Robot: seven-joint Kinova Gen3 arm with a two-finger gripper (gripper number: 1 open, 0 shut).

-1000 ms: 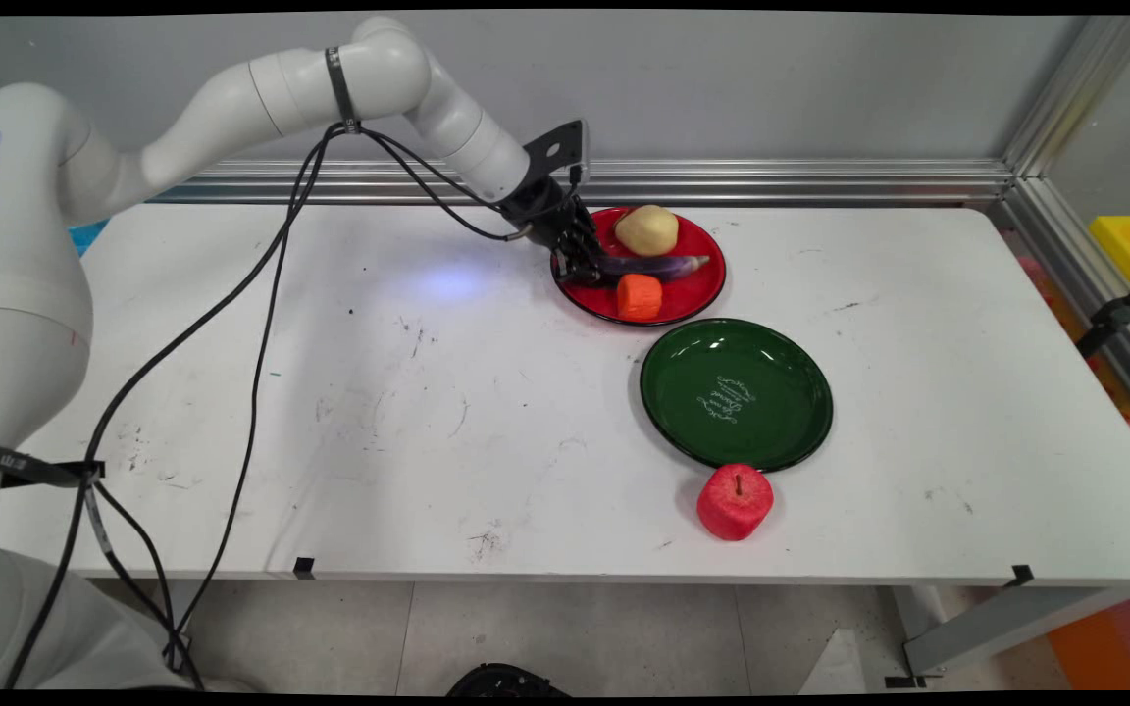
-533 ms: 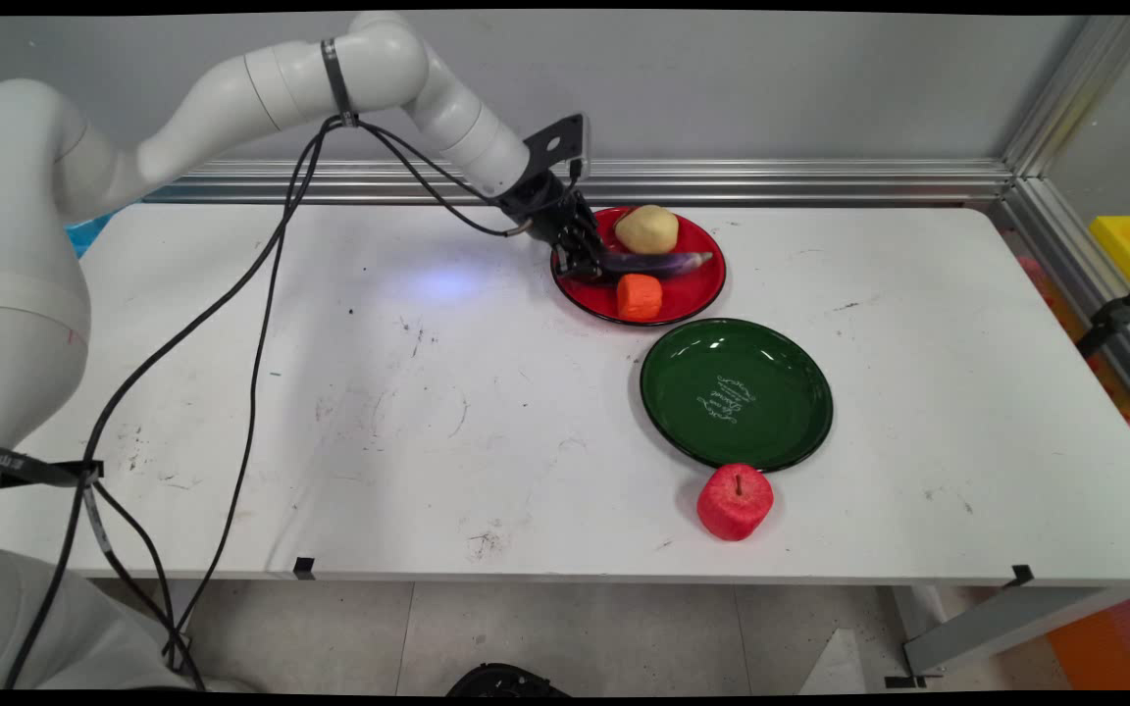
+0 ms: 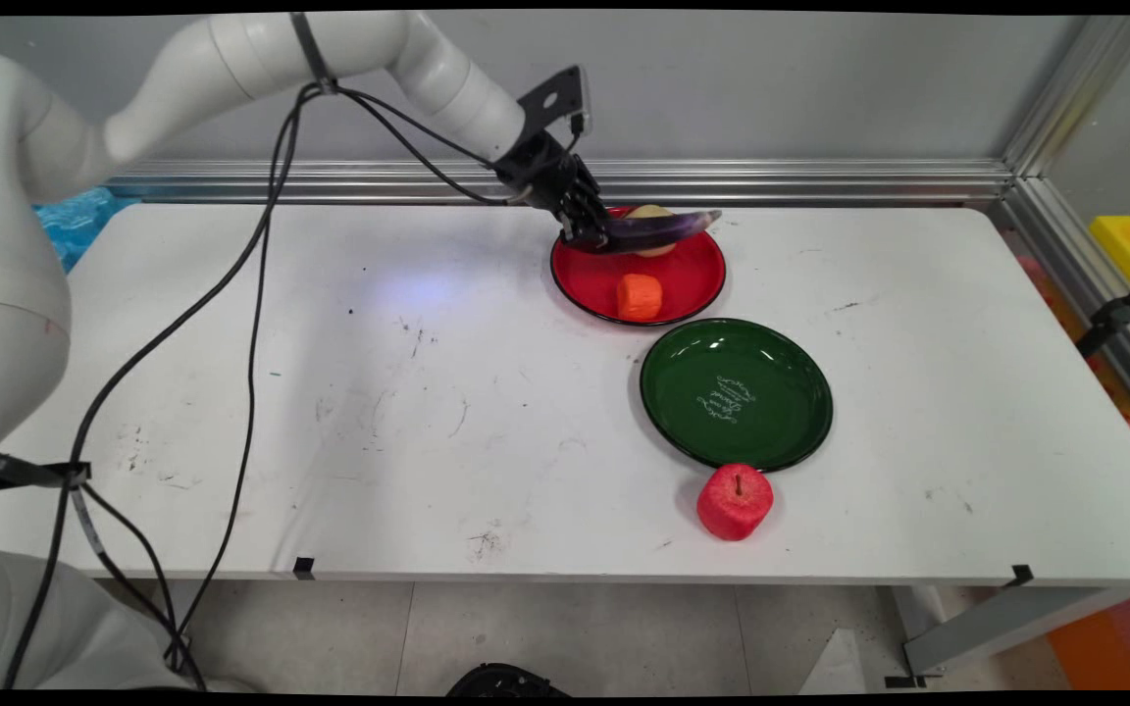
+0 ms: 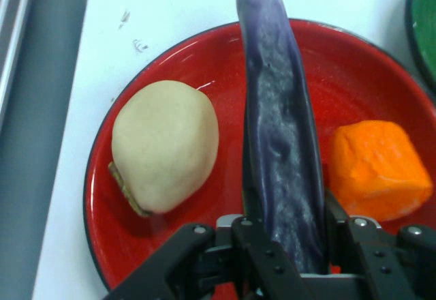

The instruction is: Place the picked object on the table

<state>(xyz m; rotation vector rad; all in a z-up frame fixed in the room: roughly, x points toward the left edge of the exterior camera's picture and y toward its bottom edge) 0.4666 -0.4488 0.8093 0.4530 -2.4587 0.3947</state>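
The round dark green plate [image 3: 736,394], near the desk's right front part, bore white cursive lettering at its centre, too small to be read. Other writing showed on the arm's black strap.

Eggplant [image 3: 658,229]: long, purple, glossy, held at one end in the closed hand [image 3: 592,235], roughly level, lifted clear above the red plate [image 3: 702,284]. On that plate below: pale potato [image 4: 165,144] on one side, orange carrot chunk [image 3: 640,296] on the other.
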